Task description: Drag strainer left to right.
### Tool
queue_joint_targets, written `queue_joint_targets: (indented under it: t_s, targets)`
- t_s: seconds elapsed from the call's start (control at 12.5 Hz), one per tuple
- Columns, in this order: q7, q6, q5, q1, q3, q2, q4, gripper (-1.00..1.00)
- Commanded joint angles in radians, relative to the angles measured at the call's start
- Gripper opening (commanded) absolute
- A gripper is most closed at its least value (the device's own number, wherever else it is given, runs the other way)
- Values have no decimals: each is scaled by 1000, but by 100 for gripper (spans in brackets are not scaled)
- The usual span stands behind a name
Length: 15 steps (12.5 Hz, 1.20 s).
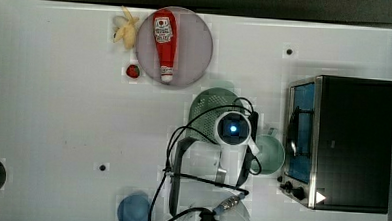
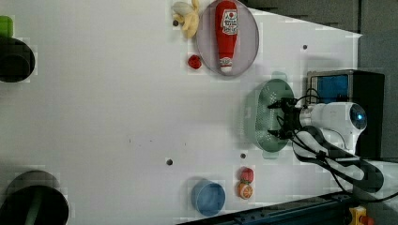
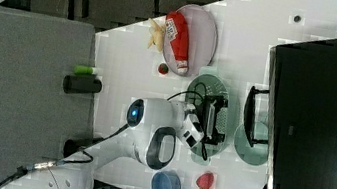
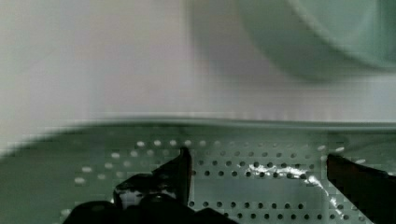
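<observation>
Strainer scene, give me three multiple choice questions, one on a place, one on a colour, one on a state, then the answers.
1. In the top view, the ketchup bottle lies on:
A. the grey plate
B. the strainer
C. the toaster oven

2. The cup near the tomato in the left view is:
A. red
B. blue
C. yellow

3. The gripper is:
A. shut on the banana
B. shut, away from the strainer
C. open inside the strainer

Answers: 1 A, the bottle rests across the plate. 2 B, the blue cup shows beside it. 3 C, the wrist view shows fingers apart over the perforated floor.
</observation>
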Motion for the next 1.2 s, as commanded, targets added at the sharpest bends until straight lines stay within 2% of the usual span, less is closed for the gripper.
queue_joint_targets:
  t_s: [0.08, 0.32, 0.56, 0.8, 0.96, 1.2]
  targets:
    - [-115, 2, -6, 7, 5, -56, 3, 100]
    - [-285, -76, -7, 7, 70, -174, 4, 100]
    - [-446, -319, -7, 7, 89, -356, 37, 100]
    - [-599, -666, -8, 7, 88, -534, 147, 100]
    - [-703, -832, -10, 7, 84, -635, 239, 100]
    - [-704, -1067, -26, 7, 85, -737, 361, 100]
